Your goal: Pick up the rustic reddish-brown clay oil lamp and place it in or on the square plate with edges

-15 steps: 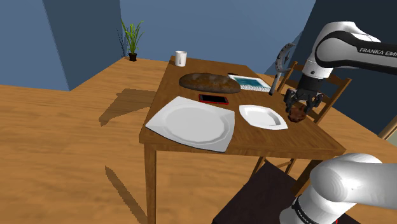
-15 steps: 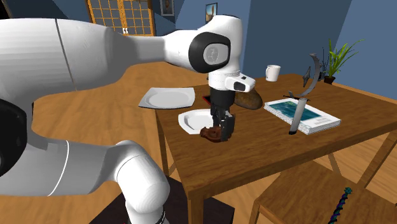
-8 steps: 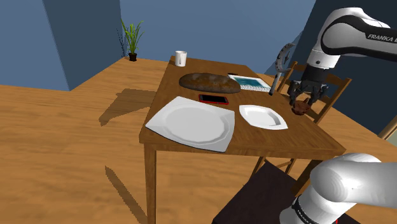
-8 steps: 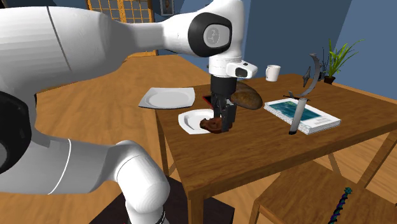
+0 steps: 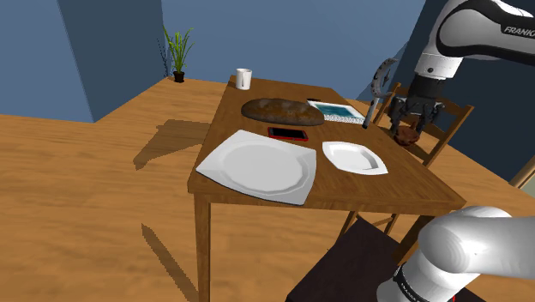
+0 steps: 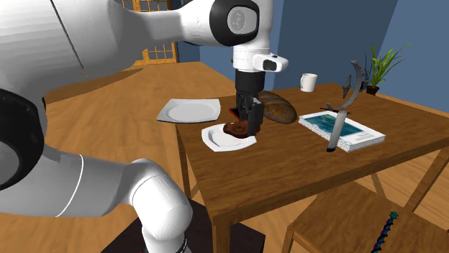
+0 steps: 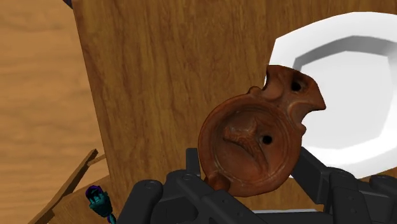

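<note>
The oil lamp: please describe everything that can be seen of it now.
The lamp is reddish-brown, clay-like and rough: a round, shallow body with a raised middle and a hole, and a spout with a second hole. The tool clasps its round body and holds it in the air above the table, its spout pointing towards the small plate.

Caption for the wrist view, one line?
Gripper clasps a reddish-brown oil lamp above the wooden table, near a white square plate.

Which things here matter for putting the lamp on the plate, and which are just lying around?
In the job: gripper, clay oil lamp it clasps, small square plate.
Lying about: large plate, bread loaf, red phone, book, mug, potted plant.
</note>
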Motion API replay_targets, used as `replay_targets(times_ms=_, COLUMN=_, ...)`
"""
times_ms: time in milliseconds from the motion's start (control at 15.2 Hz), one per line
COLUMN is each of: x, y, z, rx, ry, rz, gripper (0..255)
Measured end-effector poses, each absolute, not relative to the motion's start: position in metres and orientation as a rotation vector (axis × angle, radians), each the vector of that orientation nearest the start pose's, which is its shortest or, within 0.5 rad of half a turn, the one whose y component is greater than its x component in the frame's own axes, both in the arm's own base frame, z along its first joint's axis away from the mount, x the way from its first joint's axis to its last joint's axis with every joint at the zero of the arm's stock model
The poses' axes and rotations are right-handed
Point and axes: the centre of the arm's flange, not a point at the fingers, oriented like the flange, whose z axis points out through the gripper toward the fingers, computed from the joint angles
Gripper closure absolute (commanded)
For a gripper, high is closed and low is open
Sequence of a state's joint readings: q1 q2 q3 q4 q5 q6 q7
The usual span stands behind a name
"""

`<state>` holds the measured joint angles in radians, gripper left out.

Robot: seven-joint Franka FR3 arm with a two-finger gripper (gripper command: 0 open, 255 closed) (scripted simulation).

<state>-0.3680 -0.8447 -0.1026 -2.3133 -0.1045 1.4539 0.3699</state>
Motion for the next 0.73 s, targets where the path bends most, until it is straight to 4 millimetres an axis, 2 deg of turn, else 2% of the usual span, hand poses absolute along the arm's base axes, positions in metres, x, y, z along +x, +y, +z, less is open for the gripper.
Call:
replay_targets(times_ms=132, x=0.250, y=-0.131, z=0.617, rx=-2.907, ry=1.258, rz=0.029, gripper=255)
replay_targets(times_ms=462, x=0.285, y=-0.074, z=0.620, rx=-2.908, ry=1.258, rz=0.030, gripper=255)
replay_targets(times_ms=594, x=0.305, y=-0.051, z=0.618, rx=-2.908, ry=1.257, rz=0.030, gripper=255)
replay_targets(times_ms=726, x=0.315, y=-0.029, z=0.619, rx=-2.908, ry=1.257, rz=0.030, gripper=255)
